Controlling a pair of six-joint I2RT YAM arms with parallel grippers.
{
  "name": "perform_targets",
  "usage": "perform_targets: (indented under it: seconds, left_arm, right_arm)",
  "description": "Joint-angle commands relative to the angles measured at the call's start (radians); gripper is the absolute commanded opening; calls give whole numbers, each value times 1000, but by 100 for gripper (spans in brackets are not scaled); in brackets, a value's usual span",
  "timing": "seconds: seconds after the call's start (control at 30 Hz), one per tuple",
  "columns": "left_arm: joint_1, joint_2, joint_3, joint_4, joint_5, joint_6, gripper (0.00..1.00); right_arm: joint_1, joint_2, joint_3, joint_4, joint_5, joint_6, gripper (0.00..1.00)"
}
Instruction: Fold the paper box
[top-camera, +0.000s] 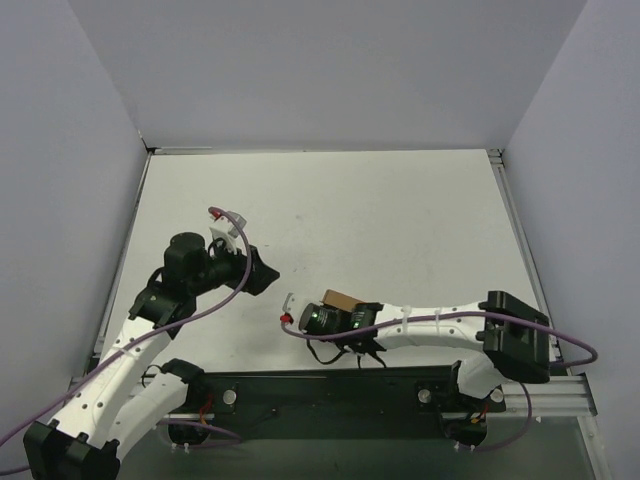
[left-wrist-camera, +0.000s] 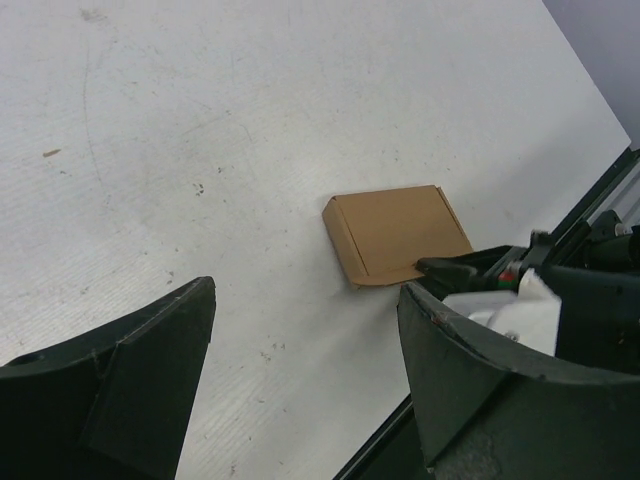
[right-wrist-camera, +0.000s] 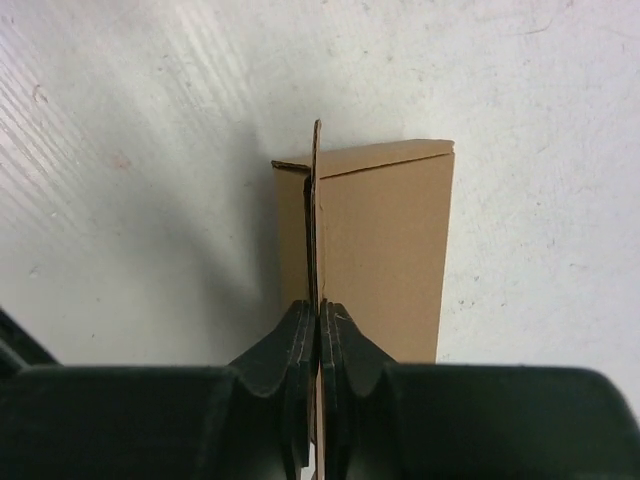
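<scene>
Top external showed the white table (top-camera: 400, 200), where the left gripper (left-wrist-camera: 305, 295) hung spread wide and empty, well apart from the paper box (right-wrist-camera: 385, 250), which lay flat near the table's front edge with the right gripper (right-wrist-camera: 319, 312) pinched tight on its thin upright flap (right-wrist-camera: 316, 200).

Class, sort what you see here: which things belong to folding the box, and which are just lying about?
Job: box; right end effector, shut on its flap; left end effector, open, apart from it.
Just there: table; walls; base plate.
</scene>
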Motion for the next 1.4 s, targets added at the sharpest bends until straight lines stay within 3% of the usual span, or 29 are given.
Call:
perform_targets:
  seconds: [0.0,0.17,0.23,0.43,0.57,0.83,1.2,1.37]
  left_arm:
    - [7,19,68,3,110,101,83]
    - [5,30,89,10,237,155,83]
    - [5,31,83,42,365,167,83]
    - [-27,39,19,209,677,121,84]
    - [-78,42,-18,269,754,121,87]
    - [-199,119,-4,198,728,185,90]
    - [-245,140,-4,178,622,211,90]
    - [-263,149,-29,259,656,150,89]
  right_arm:
    - [-118,-149,38,-109,-244,48,0]
    - [-206,-232,87,-184,-417,47,0]
    - [-261,-253,104,-203,-491,58,0]
    - [-394,-298,153,-234,-819,78,0]
    - [-491,-316,171,-238,-1072,93,0]
    - [-559,-342,220,-238,-1348,130,0]
    - [-563,-330,237,-238,-1408,130,0]
    - [-562,-316,245,-238,-1425,127,0]
